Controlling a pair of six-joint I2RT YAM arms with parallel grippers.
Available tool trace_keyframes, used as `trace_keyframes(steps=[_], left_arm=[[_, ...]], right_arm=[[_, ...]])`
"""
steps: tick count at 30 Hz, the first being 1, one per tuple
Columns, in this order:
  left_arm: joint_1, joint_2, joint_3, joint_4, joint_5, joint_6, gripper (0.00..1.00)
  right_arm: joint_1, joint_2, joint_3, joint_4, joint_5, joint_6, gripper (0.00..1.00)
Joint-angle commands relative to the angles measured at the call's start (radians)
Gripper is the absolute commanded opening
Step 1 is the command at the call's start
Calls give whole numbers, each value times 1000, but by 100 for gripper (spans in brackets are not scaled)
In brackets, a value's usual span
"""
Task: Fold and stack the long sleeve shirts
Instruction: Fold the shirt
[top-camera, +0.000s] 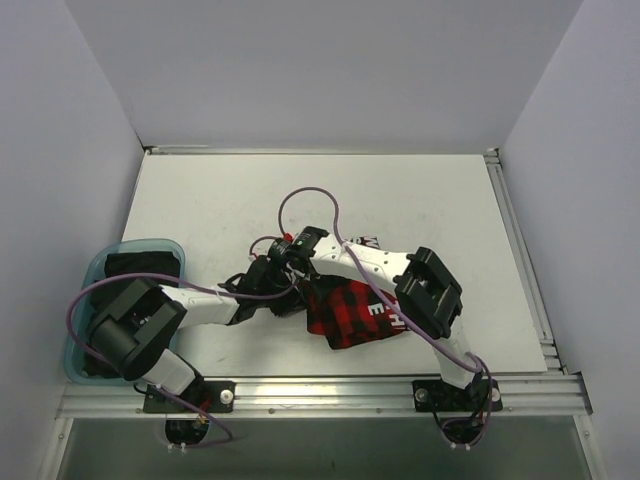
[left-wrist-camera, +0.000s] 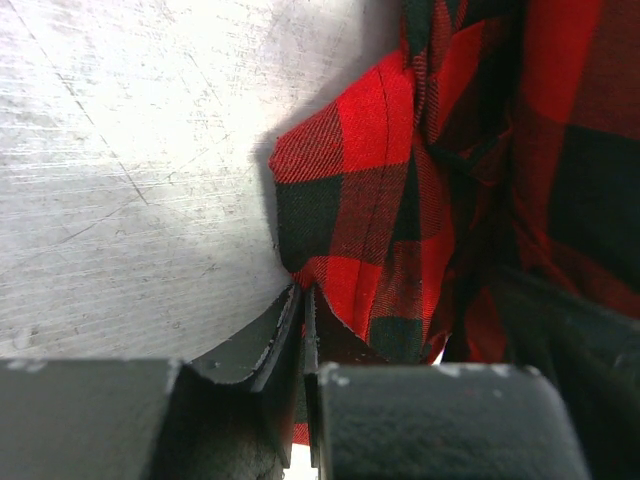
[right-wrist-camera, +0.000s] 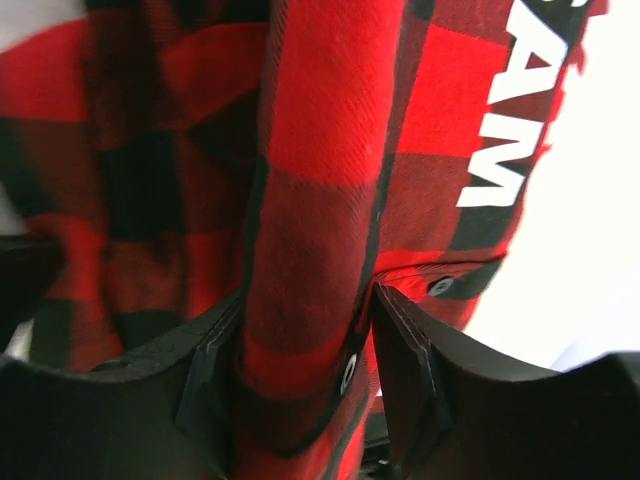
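Red-and-black check shirt (top-camera: 352, 312) sits bunched in a heap on the white table (top-camera: 200, 200), lower centre of the top view, just in front of the two arm bases and partly under the right arm's forearm. White block lettering (top-camera: 386, 313) shows on the heap's right side. Both arms reach inward and meet at the heap's upper left edge; their tips are too dark and crowded in that view to separate. In the left wrist view the left gripper (left-wrist-camera: 304, 300) is at bottom centre, its fingers (left-wrist-camera: 280, 335) nearly together with only a thin slit between them. A thin edge of the shirt (left-wrist-camera: 450, 200) runs down into that slit, so it is pinched there, while the rest of the cloth spreads to the upper right over the scratched table (left-wrist-camera: 130, 180). In the right wrist view the right gripper (right-wrist-camera: 305, 330) is at bottom centre with its fingers (right-wrist-camera: 215, 375) clearly apart. A thick folded band of the shirt (right-wrist-camera: 320, 150) lies between them, puffy and not visibly squeezed. Dark snaps (right-wrist-camera: 440, 285) sit along the band edge, and the lettering (right-wrist-camera: 500, 150) is at upper right. A teal bin (top-camera: 140, 243) sits at the lower left of the top view beside the left arm, with something dark inside – cannot tell what. A purple cable (top-camera: 310, 192) loops above the wrists.
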Motion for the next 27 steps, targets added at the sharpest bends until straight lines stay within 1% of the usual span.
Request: trace_keyframes(steps=[1, 7, 8, 9, 11, 12, 15, 16, 21, 22, 23, 25, 27], left_arm=[[-14, 16, -16, -36, -29, 10, 13], [-14, 3, -25, -37, -35, 5, 13], [-14, 0, -25, -37, -38, 5, 13], [-12, -1, -25, -37, -38, 5, 13], [-12, -4, -27, -39, -39, 4, 13], [-14, -6, -28, -39, -41, 4, 13], [-14, -9, -30, -39, -41, 2, 13], [-14, -9, -31, -39, -42, 0, 13], [-14, -18, -33, -39, -42, -3, 13], [-14, -21, -34, -39, -44, -3, 13], [-14, -26, -34, -39, -45, -3, 13], [-14, -33, -37, -42, -48, -3, 13], [-14, -63, -37, -62, -58, -3, 16]], right_arm=[[34, -100, -23, 17, -64, 38, 47], [29, -187, -107, 99, -165, 77, 48], [28, -198, -121, 131, -177, 92, 54], [26, -212, -136, 152, -194, 93, 59], [26, -253, -181, 215, -245, 97, 65], [28, -266, -193, 230, -254, 98, 65], [26, -307, -221, 258, -245, 110, 63], [25, -309, -228, 258, -237, 112, 60], [25, -333, -288, 289, -251, 155, 58], [23, -342, -302, 303, -257, 162, 54], [23, -352, -331, 329, -262, 166, 53], [23, -387, -356, 346, -262, 182, 52], [22, -436, -382, 356, -256, 187, 52]])
